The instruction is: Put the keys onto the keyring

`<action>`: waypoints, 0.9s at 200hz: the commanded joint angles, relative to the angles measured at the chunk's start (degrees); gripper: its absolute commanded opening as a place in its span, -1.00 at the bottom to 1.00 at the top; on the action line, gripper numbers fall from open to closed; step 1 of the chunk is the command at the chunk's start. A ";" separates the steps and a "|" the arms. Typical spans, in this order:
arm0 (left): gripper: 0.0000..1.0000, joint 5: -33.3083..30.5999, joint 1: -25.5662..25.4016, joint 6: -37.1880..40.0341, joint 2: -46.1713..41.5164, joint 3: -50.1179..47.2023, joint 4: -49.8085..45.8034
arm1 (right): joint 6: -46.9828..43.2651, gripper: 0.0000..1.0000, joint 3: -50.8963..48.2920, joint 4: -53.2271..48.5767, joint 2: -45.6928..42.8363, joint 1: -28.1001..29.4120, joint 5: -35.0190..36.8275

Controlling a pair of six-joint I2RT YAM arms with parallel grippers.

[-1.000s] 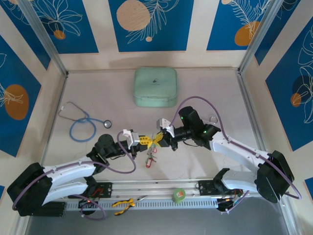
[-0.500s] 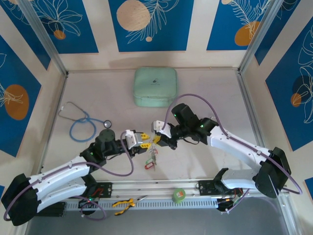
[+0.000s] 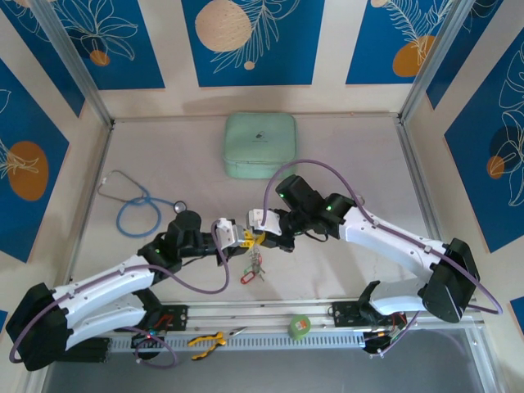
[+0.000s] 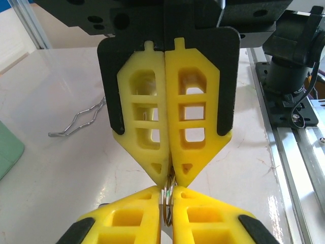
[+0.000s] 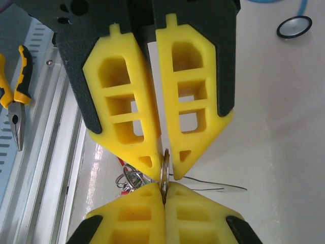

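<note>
Over the last second I have brought both arms in tighter: the right forearm has swung further toward the left, the left arm has stretched out, and the two tips that stood a little apart now meet nose to nose above the middle of the surface (image 3: 360,164). The left end effector (image 3: 243,238) is still closing on the keyring (image 4: 167,197), which is a thin bright metal loop seen edge-on. The right end effector (image 3: 261,237) is closed on the same loop from the opposite side, the ring's edge showing in the slim slot between its fingers (image 5: 129,117). Those fingers are yellow plastic, latticed with cut-outs and tapering to blunt points, so I judge the hold on such a narrow, slick ring to be small and easy to lose. The keys (image 3: 250,264) dangle in a loose bunch just below the pinch, a red tag (image 3: 245,278) lowest. With the right side held and the left still closing, I reckon the ring is set to be pried for threading.
</note>
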 commanded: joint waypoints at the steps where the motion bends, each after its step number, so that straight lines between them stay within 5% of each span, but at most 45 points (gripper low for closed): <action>1: -0.80 1.74 -0.11 0.29 0.75 1.66 0.72 | -0.79 -1.00 1.99 0.71 -0.62 1.17 -3.41; 19: -1.00 1.76 -0.10 0.14 0.67 1.42 1.62 | 0.47 -1.00 0.44 3.00 -2.08 0.87 -4.10; 50: -1.00 1.19 -0.12 -1.88 -0.72 -1.21 6.14 | 6.54 -0.39 -6.53 10.21 -7.69 -3.93 -7.40; 62: -1.00 1.16 -0.12 -3.37 -1.25 -2.63 9.31 | 8.70 -0.30 -8.78 11.54 -9.07 -5.37 -8.64; 102: -1.00 0.38 -0.09 -7.95 -0.86 -6.67 18.87 | 12.12 -0.24 -12.64 13.31 -9.56 -5.91 -9.07; 180: -1.00 -0.03 -0.09 -8.88 -1.53 -7.91 20.10 | 14.16 -0.15 -12.82 15.38 -7.49 -6.06 -13.31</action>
